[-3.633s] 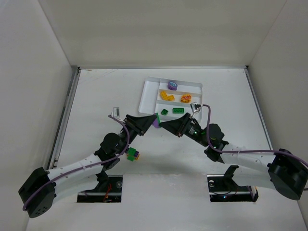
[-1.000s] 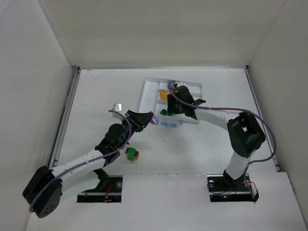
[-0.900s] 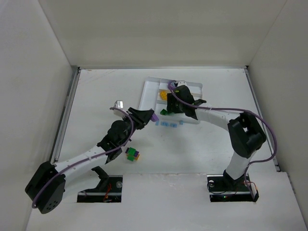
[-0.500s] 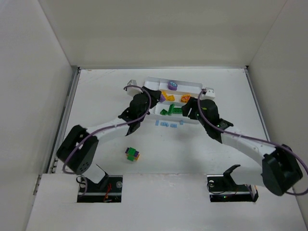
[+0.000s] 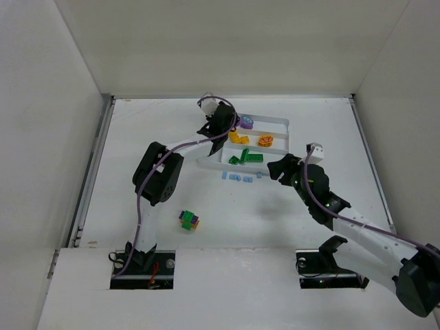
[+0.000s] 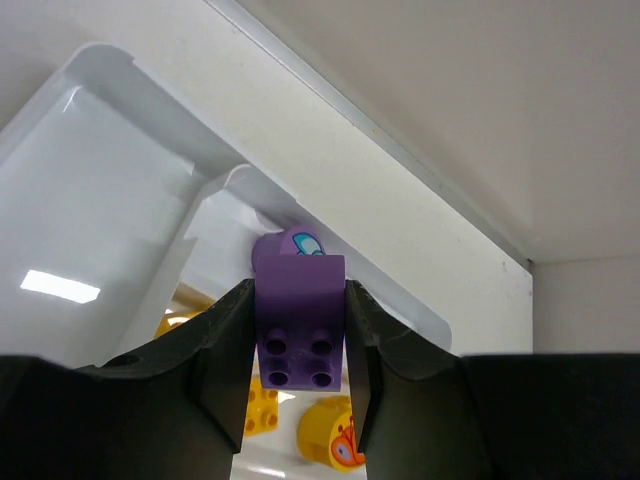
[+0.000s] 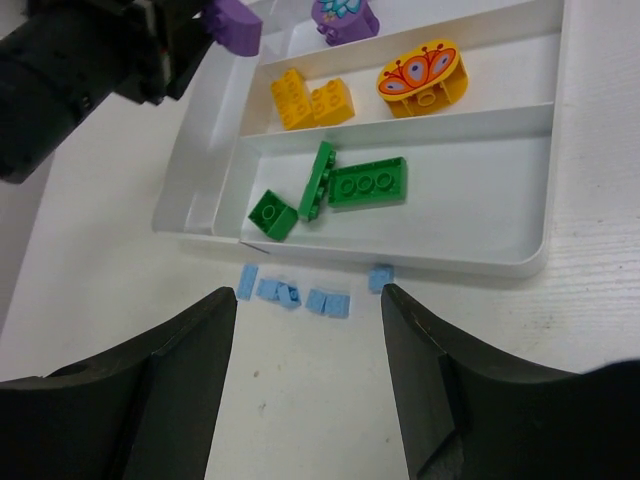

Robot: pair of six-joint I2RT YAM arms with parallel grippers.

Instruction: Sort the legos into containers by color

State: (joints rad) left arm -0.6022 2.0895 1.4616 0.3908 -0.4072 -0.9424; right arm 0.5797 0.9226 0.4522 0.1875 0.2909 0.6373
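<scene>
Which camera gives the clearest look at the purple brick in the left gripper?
Left wrist. The purple brick fills the centre, clamped in the left gripper, a finger on each side. Right wrist catches only part of the brick at the top left edge. From the top external view it is too small to pick out.

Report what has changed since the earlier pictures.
The left gripper carried the purple brick from mid-table up to the far end of the tray, still clamped. The right gripper went to the tray, left a third green brick there, then drew back open. The mixed clump stayed put.
</scene>
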